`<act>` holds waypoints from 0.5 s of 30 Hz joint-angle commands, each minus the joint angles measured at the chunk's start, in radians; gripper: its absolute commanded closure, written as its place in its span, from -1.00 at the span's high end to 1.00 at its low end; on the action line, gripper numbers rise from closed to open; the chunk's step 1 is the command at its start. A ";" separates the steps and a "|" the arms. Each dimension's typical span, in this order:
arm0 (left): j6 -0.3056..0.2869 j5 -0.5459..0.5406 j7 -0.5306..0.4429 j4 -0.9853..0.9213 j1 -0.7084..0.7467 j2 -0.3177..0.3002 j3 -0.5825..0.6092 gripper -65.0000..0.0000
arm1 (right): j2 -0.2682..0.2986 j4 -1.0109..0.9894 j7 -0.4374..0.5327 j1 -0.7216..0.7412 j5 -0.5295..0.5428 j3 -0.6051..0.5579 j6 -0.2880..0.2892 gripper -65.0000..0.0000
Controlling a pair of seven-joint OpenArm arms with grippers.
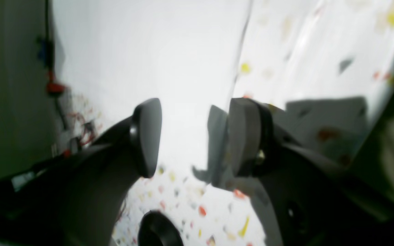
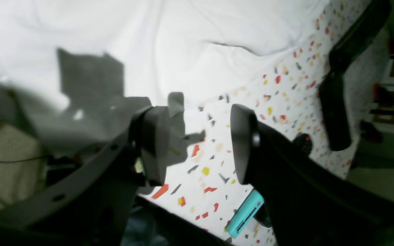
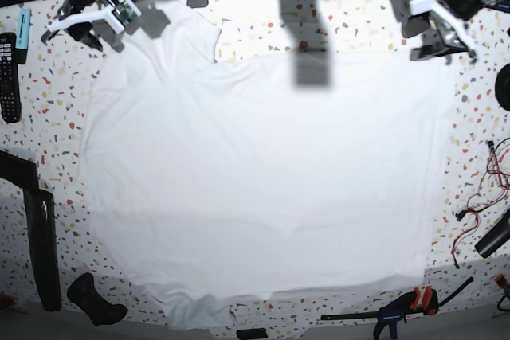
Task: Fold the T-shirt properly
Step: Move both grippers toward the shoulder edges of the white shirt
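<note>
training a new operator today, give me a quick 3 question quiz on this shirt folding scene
1. True or false: the T-shirt lies spread flat on the table.
2. What does the left tool hold? A) a sleeve B) nothing C) the remote
3. Which dark handheld device lies at the base view's left edge, beside the shirt?

Key:
1. True.
2. B; its jaws stand open with nothing between them, as do those of the right tool.
3. The remote control.
</note>
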 commanded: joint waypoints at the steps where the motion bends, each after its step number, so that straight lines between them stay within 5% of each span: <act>1: 0.038 0.004 0.038 -0.015 -0.021 -0.012 0.021 -0.06 | 0.008 0.018 0.013 0.002 -0.006 0.006 -0.012 -0.11; 5: 0.136 0.033 0.169 -0.108 -0.110 -0.016 0.097 -0.06 | 0.008 0.018 0.013 0.006 -0.006 0.006 -0.013 -0.11; 15: 0.059 0.037 0.054 -0.240 -0.132 -0.132 0.103 -0.06 | 0.011 0.018 0.013 0.007 0.059 0.006 0.001 -0.11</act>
